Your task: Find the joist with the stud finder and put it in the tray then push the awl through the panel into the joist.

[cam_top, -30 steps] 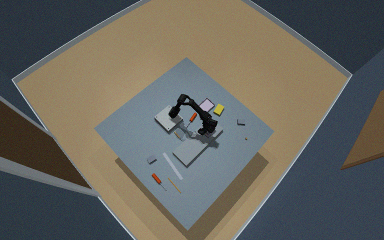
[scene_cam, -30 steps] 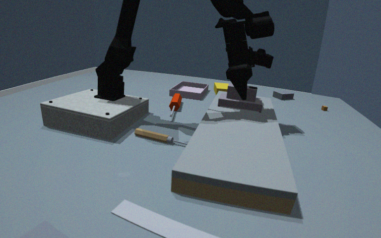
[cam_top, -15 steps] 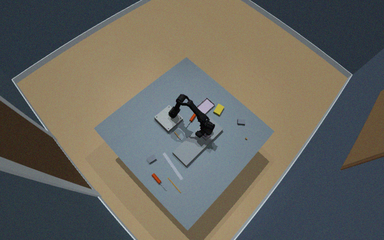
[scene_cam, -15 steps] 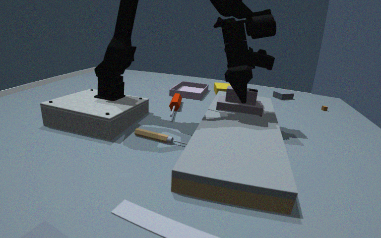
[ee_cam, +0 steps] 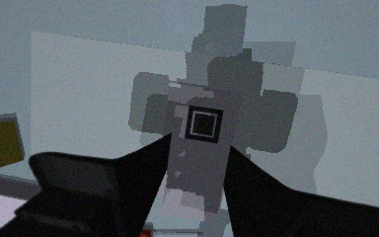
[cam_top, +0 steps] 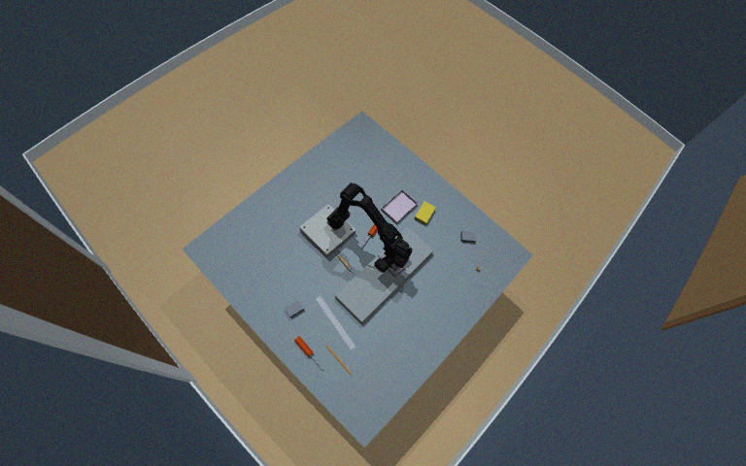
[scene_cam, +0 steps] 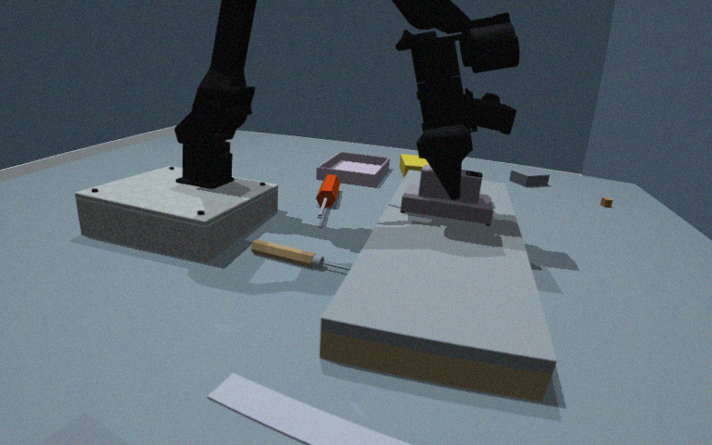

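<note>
The gripper point(cam_top: 394, 267) point(scene_cam: 452, 195) point(ee_cam: 197, 139) grips the stud finder point(scene_cam: 447, 195) point(ee_cam: 197, 158) at the floor panel's point(cam_top: 365, 299) point(scene_cam: 436, 293) point(ee_cam: 80, 97) far part.

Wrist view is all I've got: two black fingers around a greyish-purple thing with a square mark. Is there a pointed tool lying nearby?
Observer: Yes, a wooden-handled tool lies between the arm's base block and the panel, its metal shaft towards the panel.

Operator: I see just a corner of a pinkish tray at lower left. Is anything in it?

Observer: Nothing shows inside the tray; the exterior and top views show its inside.
</note>
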### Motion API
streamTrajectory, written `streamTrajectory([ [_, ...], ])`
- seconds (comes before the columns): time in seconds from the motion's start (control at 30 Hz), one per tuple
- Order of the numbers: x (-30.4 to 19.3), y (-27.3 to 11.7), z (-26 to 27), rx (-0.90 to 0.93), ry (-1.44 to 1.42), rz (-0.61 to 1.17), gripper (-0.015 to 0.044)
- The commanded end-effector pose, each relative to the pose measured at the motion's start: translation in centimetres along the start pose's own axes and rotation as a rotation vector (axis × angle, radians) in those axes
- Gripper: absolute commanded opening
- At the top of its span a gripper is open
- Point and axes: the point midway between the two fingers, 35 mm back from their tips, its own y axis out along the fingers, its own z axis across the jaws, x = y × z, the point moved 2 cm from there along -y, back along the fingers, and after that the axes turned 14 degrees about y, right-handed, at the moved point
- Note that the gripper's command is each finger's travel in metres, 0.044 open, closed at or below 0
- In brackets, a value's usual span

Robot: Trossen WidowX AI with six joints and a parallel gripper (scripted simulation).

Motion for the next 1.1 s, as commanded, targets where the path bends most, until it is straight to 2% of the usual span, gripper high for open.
streamTrajectory([
  [0.0,0.2,0.0,-1.1,-0.003,0.001,-0.001,0.0],
  [1.07,1.9,0.0,-8.0,-0.009,-0.001,-0.002,0.0],
])
